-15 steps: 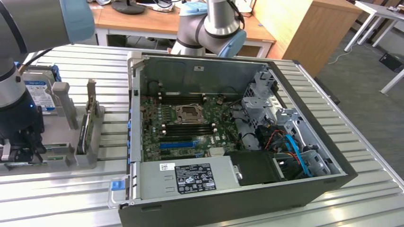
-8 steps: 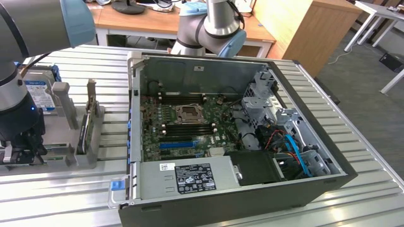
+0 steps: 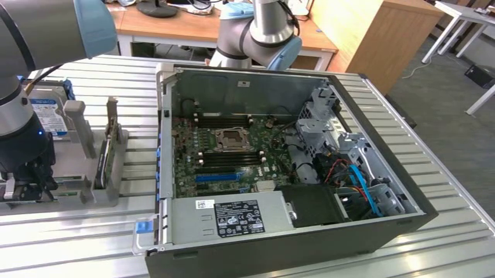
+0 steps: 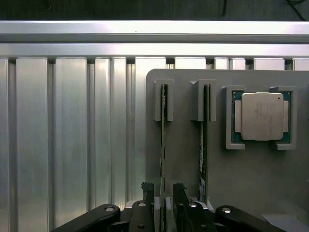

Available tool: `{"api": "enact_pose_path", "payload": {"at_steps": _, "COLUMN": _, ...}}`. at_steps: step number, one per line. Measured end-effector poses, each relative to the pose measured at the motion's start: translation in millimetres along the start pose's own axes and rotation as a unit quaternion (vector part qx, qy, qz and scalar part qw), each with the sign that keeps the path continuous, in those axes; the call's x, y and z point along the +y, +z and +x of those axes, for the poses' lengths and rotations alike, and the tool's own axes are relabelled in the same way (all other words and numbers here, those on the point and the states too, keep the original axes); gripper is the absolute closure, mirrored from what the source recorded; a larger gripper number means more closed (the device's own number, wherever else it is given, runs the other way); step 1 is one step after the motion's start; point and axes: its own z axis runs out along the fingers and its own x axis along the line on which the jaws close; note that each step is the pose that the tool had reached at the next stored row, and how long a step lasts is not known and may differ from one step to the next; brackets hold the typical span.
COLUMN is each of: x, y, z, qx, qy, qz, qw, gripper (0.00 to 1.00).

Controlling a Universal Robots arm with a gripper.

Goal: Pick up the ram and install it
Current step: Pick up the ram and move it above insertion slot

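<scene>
- Arm (image 3: 17,98): mine, at the exterior view's left, reaching down with the gripper (image 3: 27,188) low over the grey fixture (image 3: 77,174).
- Fixture: holds a thin dark board (image 3: 102,159) standing on edge. A hard drive (image 3: 45,111) with a blue label sits behind it.
- Computer case (image 3: 270,260): lies open on the ribbed metal tabletop (image 3: 452,179).
- Motherboard (image 3: 224,165): I see the CPU socket (image 3: 232,139), black memory slots (image 3: 232,155) beside it and a blue slot connector (image 3: 217,176).
- Power supply (image 3: 232,217): labelled, along the case's near wall.
- Wooden desk (image 3: 193,26): behind.
</scene>
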Motion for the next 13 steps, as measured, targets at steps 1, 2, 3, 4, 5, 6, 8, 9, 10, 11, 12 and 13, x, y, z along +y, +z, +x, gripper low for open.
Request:
{"api": "enact_pose_path", "payload": {"at_steps": 1, "x": 0.0, "y": 0.0, "z": 0.0, "qx": 0.0000, "qy": 0.000, "qz": 0.0000, "qw": 1.0000, "gripper": 0.70}}
{"api": "enact_pose_path", "payload": {"at_steps": 2, "x": 0.0, "y": 0.0, "z": 0.0, "qx": 0.0000, "qy": 0.000, "qz": 0.0000, "qw": 1.0000, "gripper": 0.70}}
{"api": "enact_pose_path", "payload": {"at_steps": 3, "x": 0.0, "y": 0.0, "z": 0.0, "qx": 0.0000, "qy": 0.000, "qz": 0.0000, "qw": 1.0000, "gripper": 0.70}}
{"api": "enact_pose_path", "payload": {"at_steps": 4, "x": 0.0, "y": 0.0, "z": 0.0, "qx": 0.0000, "qy": 0.000, "qz": 0.0000, "qw": 1.0000, "gripper": 0.72}}
{"api": "enact_pose_path", "payload": {"at_steps": 5, "x": 0.0, "y": 0.0, "z": 0.0, "qx": 0.0000, "qy": 0.000, "qz": 0.0000, "qw": 1.0000, "gripper": 0.72}}
{"api": "enact_pose_path", "payload": {"at_steps": 6, "x": 0.0, "y": 0.0, "z": 0.0, "qx": 0.0000, "qy": 0.000, "qz": 0.0000, "qw": 1.0000, "gripper": 0.79}}
{"api": "enact_pose_path", "payload": {"at_steps": 8, "x": 0.0, "y": 0.0, "z": 0.0, "qx": 0.0000, "qy": 0.000, "qz": 0.0000, "qw": 1.0000, "gripper": 0.79}}
{"api": "enact_pose_path", "payload": {"at_steps": 9, "x": 0.0, "y": 0.0, "z": 0.0, "qx": 0.0000, "qy": 0.000, "qz": 0.0000, "qw": 1.0000, "gripper": 0.79}}
{"api": "enact_pose_path", "payload": {"at_steps": 10, "x": 0.0, "y": 0.1, "z": 0.0, "qx": 0.0000, "qy": 0.000, "qz": 0.0000, "qw": 1.0000, "gripper": 0.79}}
{"api": "enact_pose_path", "payload": {"at_steps": 11, "x": 0.0, "y": 0.5, "z": 0.0, "qx": -0.0001, "qy": 0.000, "qz": 0.0001, "qw": 1.0000, "gripper": 0.79}}
{"api": "enact_pose_path", "payload": {"at_steps": 12, "x": 0.0, "y": 0.9, "z": 0.0, "qx": -0.0001, "qy": 0.000, "qz": 0.0001, "qw": 1.0000, "gripper": 0.79}}
{"api": "enact_pose_path", "payload": {"at_steps": 13, "x": 0.0, "y": 1.4, "z": 0.0, "qx": 0.0000, "qy": 0.000, "qz": 0.0000, "qw": 1.0000, "gripper": 0.79}}
